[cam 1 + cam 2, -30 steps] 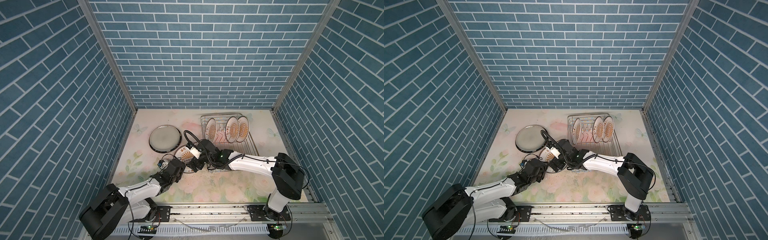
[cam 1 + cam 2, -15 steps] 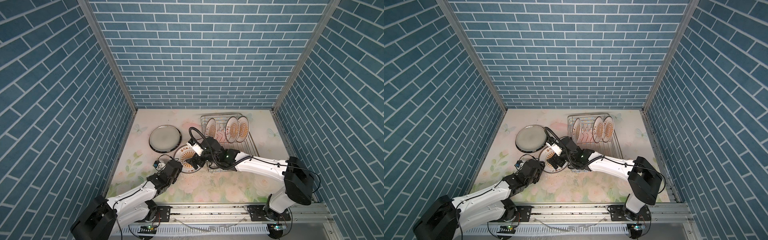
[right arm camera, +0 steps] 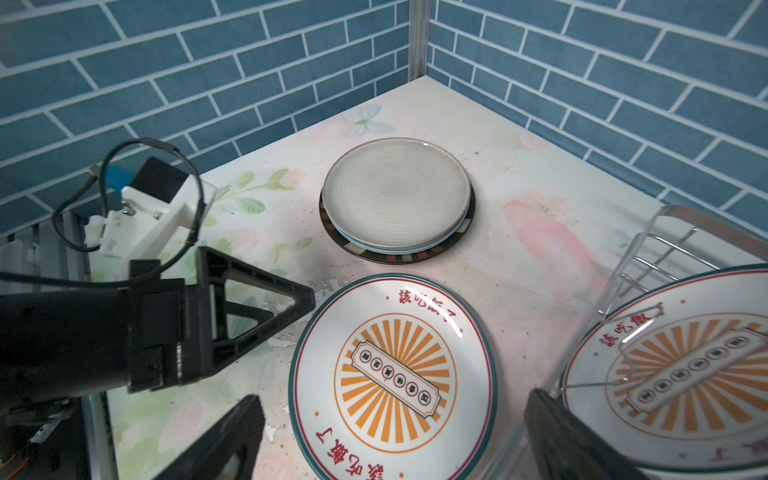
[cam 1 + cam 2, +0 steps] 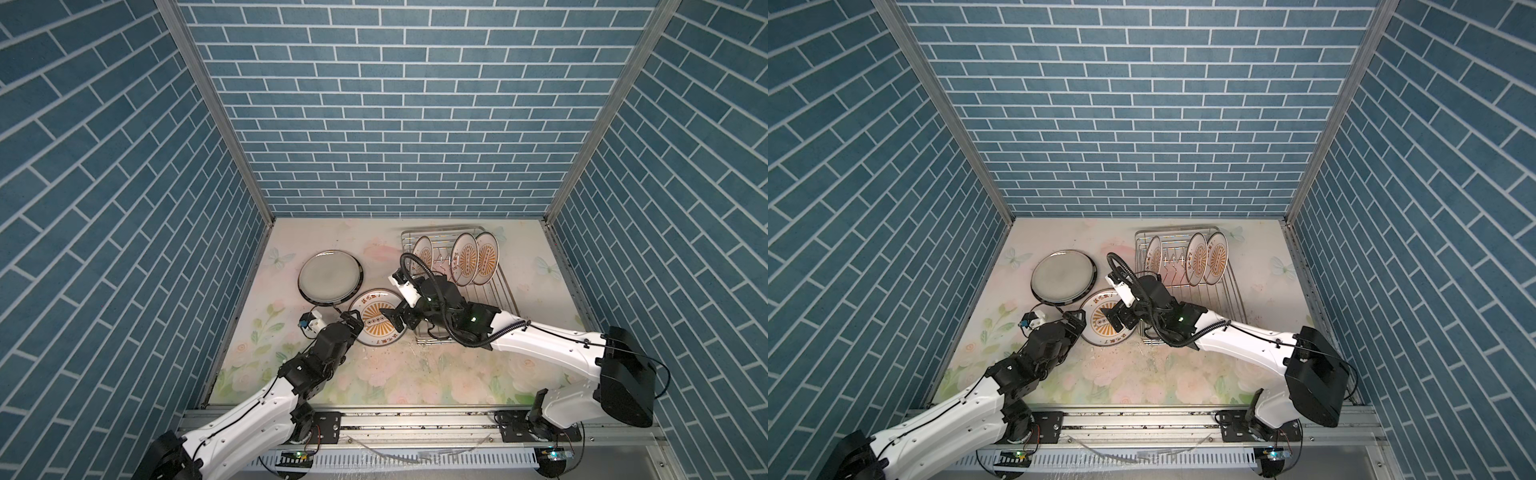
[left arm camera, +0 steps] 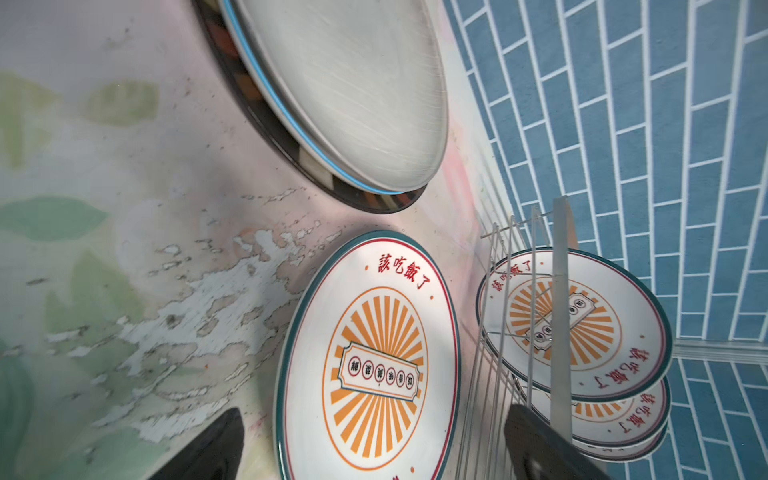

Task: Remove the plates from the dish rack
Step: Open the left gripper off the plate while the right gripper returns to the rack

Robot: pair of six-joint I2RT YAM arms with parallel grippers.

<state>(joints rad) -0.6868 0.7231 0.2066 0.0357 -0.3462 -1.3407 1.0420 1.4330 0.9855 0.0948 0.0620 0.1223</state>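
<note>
A white plate with an orange sunburst (image 4: 376, 319) (image 4: 1105, 321) lies flat on the table, just left of the dish rack (image 4: 505, 286) (image 4: 1236, 286). My left gripper (image 4: 353, 322) (image 5: 374, 451) stands open at the plate's near-left rim and holds nothing. My right gripper (image 4: 397, 318) (image 3: 395, 440) is open above the plate's right side, with nothing between its fingers. Three sunburst plates (image 4: 465, 258) (image 4: 1198, 258) (image 3: 673, 365) stand upright in the rack. A grey plate (image 4: 330, 275) (image 3: 397, 195) lies on a dark-rimmed one behind the flat plate.
The flowered table (image 4: 415, 374) is walled by blue brick panels on three sides. Its near part holds nothing but the arms. The rack stands at the back right, and the grey stack at the back left, close to the left wall.
The sunburst plate, already down by the grippers a second ago, still lies flat on the table. My left gripper has opened wider. The right gripper has widened slightly.
</note>
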